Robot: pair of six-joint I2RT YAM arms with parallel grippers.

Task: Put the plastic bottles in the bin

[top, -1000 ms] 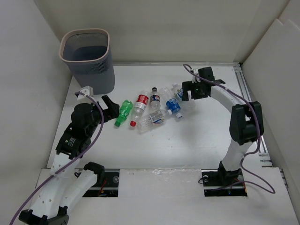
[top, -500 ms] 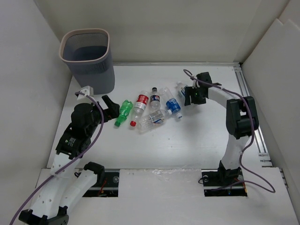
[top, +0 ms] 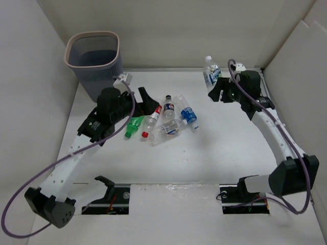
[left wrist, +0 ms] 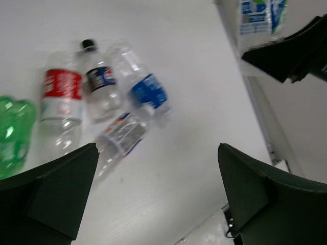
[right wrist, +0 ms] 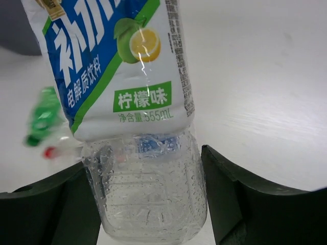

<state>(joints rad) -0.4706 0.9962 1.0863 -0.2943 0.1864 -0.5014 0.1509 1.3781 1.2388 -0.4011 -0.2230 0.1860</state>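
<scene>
My right gripper point(top: 218, 88) is shut on a clear bottle with a blue, white and green label point(top: 210, 71) and holds it upright in the air at the back right; its base fills the right wrist view point(right wrist: 145, 194) between my fingers. The grey mesh bin point(top: 96, 62) stands at the back left. Several bottles lie in a row mid-table: a green one point(top: 134, 125), a red-labelled one point(top: 149, 124), a dark-labelled one point(top: 168, 107), a blue-labelled one point(top: 187, 113) and a pale-labelled one point(top: 166, 130). My left gripper point(top: 148, 100) is open, above the row's left end.
White walls enclose the table on the left, back and right. A metal rail point(top: 265, 97) runs along the right edge. The held bottle and the right gripper also show at the top right of the left wrist view point(left wrist: 258, 18).
My right gripper closed on the pale-labelled bottle at the row's right end and lifted it up and back. My left arm swung forward and right, over the green and red bottles.
</scene>
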